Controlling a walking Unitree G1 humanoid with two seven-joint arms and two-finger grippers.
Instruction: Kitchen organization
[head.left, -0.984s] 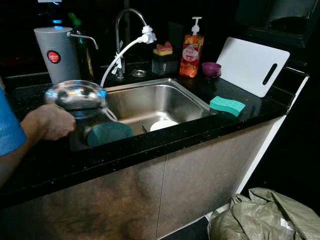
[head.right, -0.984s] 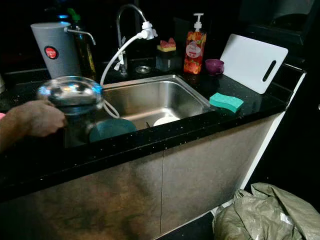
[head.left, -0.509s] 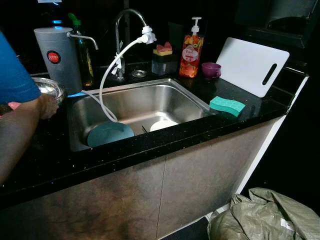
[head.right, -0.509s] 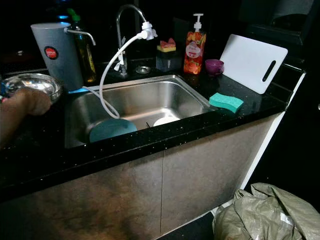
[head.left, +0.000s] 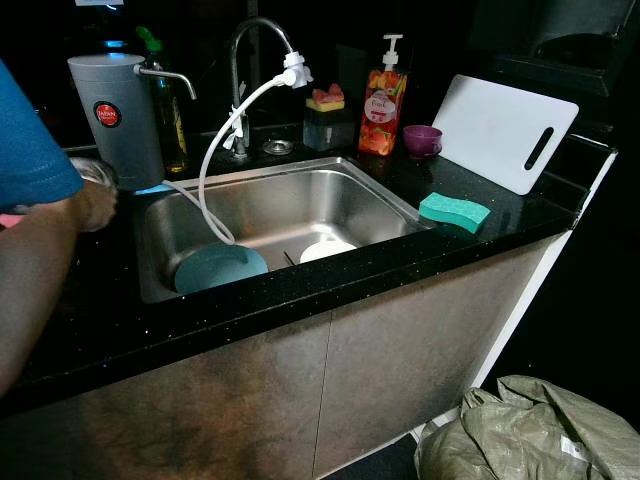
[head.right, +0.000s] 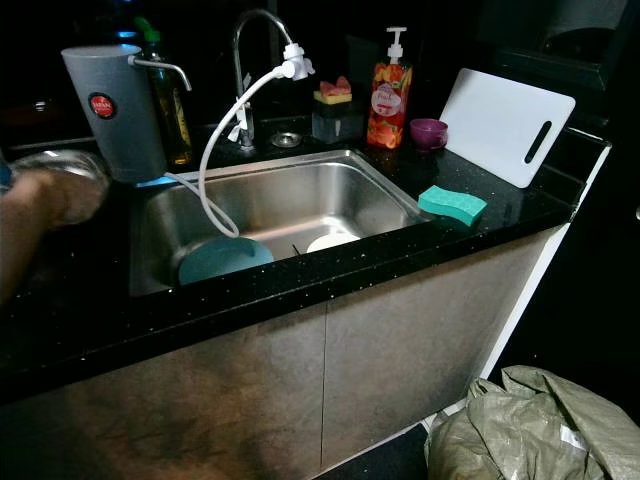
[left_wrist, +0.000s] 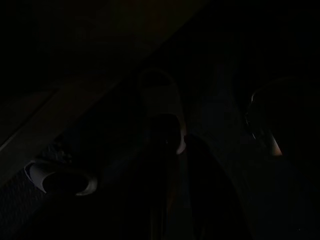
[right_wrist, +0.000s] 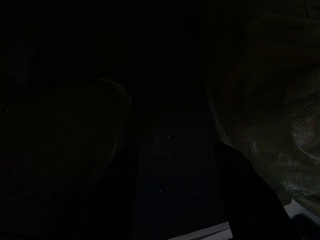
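A person's hand at the far left holds a steel bowl over the black counter, beside a grey water dispenser. In the steel sink lie a teal plate and a white plate. A white hose runs from the tap down into the sink. A green sponge lies on the counter right of the sink. My left gripper and right gripper hang low in the dark.
Behind the sink stand a sponge holder, an orange soap bottle and a purple cup. A white cutting board leans at the right. A grey-green bag lies on the floor at the lower right.
The person's hand carried the steel bowl from over the sink's left edge leftward to the counter beside the grey dispenser. Nothing else moved.
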